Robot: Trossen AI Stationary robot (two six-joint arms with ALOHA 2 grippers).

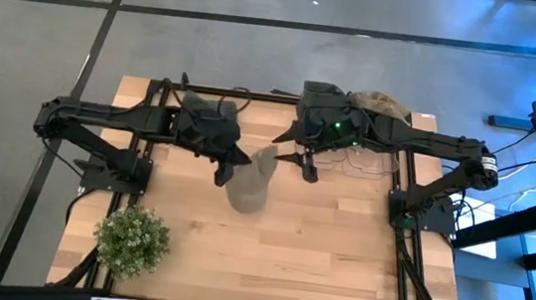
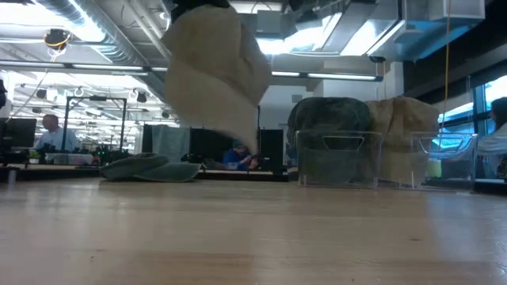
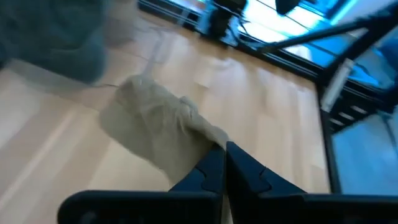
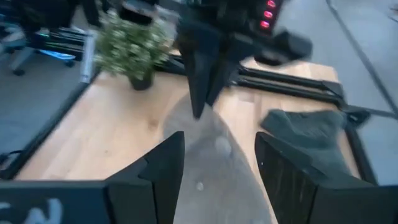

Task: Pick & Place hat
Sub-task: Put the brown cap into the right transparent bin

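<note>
- Two arms meet over the middle of the bench (image 1: pixel 268 245), and the beige hat (image 1: pixel 253 180) hangs between them, off the wood.
- Left gripper (image 1: pixel 225 173) has its fingers (image 3: pixel 214 171) pinched tight on the hat's edge; the left wrist view shows the fabric drooping away from the closed tips, with bare planks beneath it.
- From bench height the hat (image 2: pixel 215 75) dangles clear above the surface, with open space under it.
- Right gripper (image 1: pixel 304 164) sits just beside the hat on the far-right side, fingers (image 4: pixel 163 167) spread partway and gripping nothing.
- In the right wrist view the hat (image 4: pixel 214 171) lies between and below those parted fingers, while the left gripper (image 4: pixel 200 109) comes down onto its top edge.
- One dark green hat (image 1: pixel 214 114) lies near the far edge, under the left arm; at bench height it shows flat on the wood (image 2: pixel 150 169).
- More hats are bunched at the far right corner (image 1: pixel 383 104), standing behind clear holders (image 2: pixel 339 158) in the low view.
- Potted plant (image 1: pixel 132 241) sits by the near-left corner, well apart from the action.
- People show in the room beyond the bench (image 2: pixel 51 131).
</note>
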